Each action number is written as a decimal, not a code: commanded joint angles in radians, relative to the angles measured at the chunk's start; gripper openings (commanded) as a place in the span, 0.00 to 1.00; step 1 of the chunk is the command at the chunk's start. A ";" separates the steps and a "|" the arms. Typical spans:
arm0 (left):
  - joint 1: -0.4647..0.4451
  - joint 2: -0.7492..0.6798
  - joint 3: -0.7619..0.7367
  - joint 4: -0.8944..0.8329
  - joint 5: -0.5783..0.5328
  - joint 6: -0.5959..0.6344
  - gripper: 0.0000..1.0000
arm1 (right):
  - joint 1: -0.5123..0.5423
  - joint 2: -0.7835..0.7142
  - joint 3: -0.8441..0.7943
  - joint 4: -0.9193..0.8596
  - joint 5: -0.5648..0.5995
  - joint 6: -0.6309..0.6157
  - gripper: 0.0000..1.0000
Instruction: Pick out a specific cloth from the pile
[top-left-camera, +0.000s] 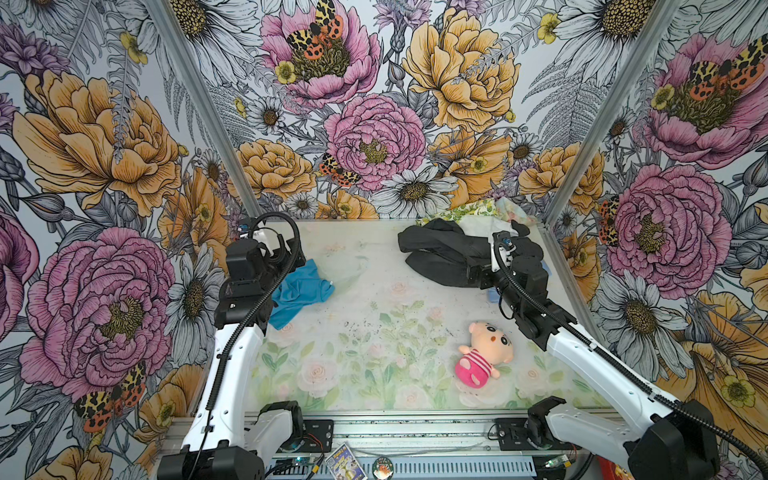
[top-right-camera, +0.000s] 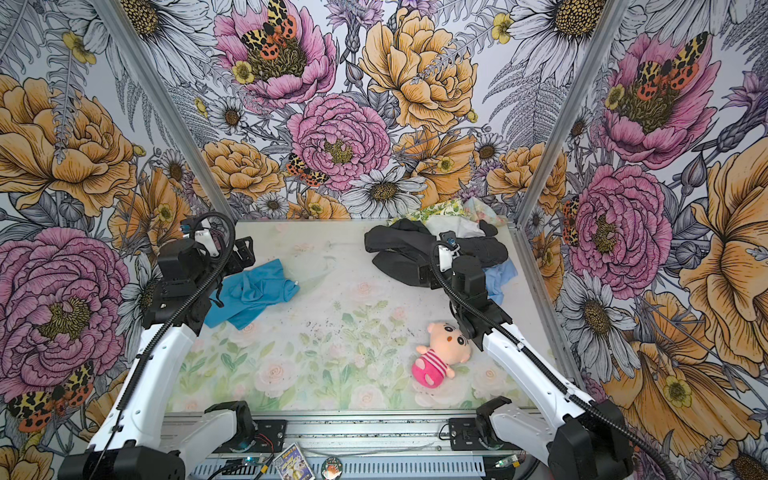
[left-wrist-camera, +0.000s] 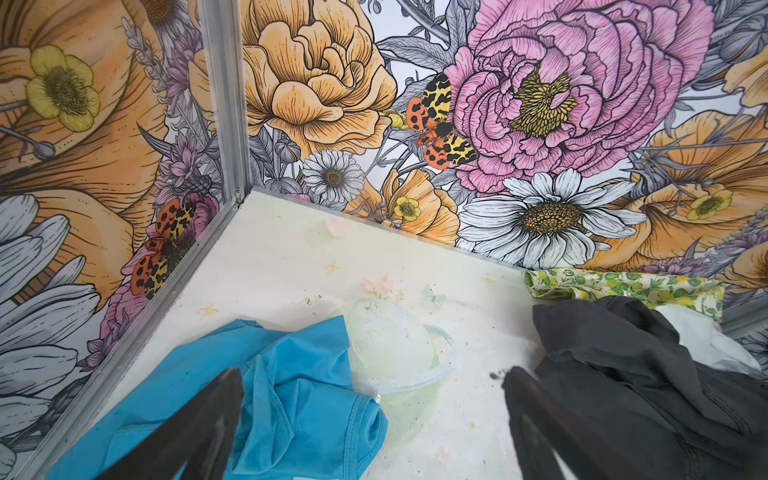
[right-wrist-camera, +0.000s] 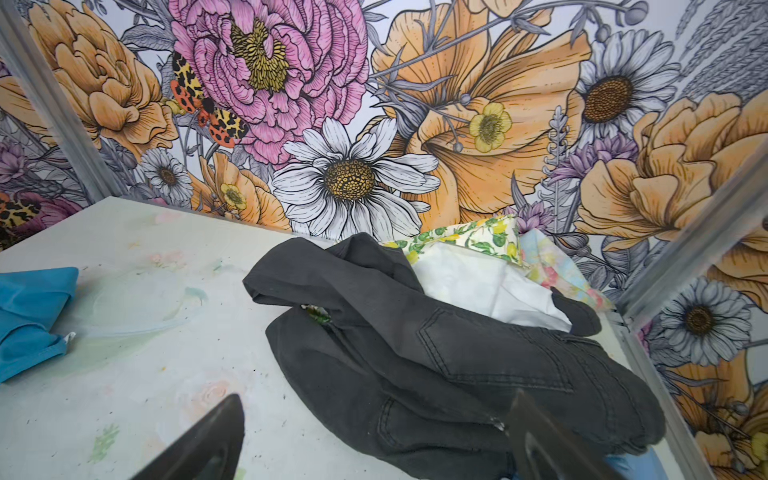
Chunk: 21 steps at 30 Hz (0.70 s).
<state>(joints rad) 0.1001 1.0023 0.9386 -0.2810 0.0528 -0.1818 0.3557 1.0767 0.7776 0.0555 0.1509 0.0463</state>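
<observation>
While the left tool gapes, the cloth lies beneath it.

Light is bright, even and diffuse, and the source cannot be told. Shadows are soft and faint, close under the garment and the arms. The table is pale, nearly washed out at the far end. Top views show wide-angle stretch, with the posts splaying outward toward the edges. In the wrist views the near fingers are dark, blurred and out of focus, while the garment stitching is sharp.
</observation>
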 joint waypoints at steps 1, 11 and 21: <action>-0.008 -0.038 -0.133 0.202 -0.010 0.052 0.99 | -0.045 -0.038 -0.051 0.073 0.027 -0.011 0.99; -0.014 0.093 -0.397 0.563 -0.140 0.082 0.99 | -0.190 -0.037 -0.255 0.281 0.040 0.009 0.99; -0.003 0.279 -0.502 0.872 -0.075 0.087 0.99 | -0.319 0.120 -0.396 0.552 -0.001 0.025 1.00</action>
<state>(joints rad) 0.0849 1.2579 0.4614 0.4416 -0.0525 -0.1123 0.0525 1.1622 0.3981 0.4694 0.1673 0.0624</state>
